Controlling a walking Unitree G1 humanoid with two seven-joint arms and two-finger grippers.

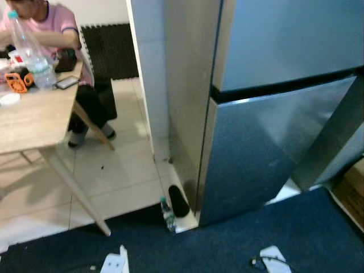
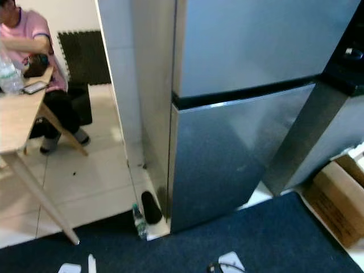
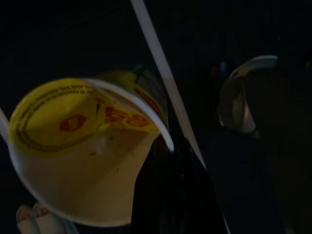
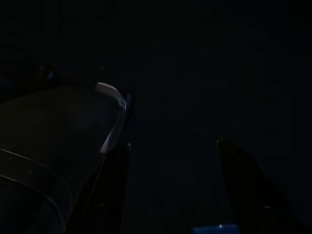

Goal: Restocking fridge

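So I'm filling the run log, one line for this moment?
fridge: doors shut | left tool: holds yellow cup | bottle: on floor by fridge

head stereo pair looks fwd and down, both eyes share closed fridge (image 1: 267, 142), navy mat (image 2: 273, 239), worktop (image 1: 28, 116) at left, left wrist cam close on yellow cup (image 3: 83, 146), right wrist cam v. dark

A: What is seen of the robot's own body in the head views?
B: Two pale, white-grey blocky parts (image 1: 115, 263) are shown at the lower edge, with a thin black cable (image 1: 263, 262) looped at the right one.

A: And in the dark right wrist view?
B: Two long black fingers (image 4: 246, 180) are faintly outlined.
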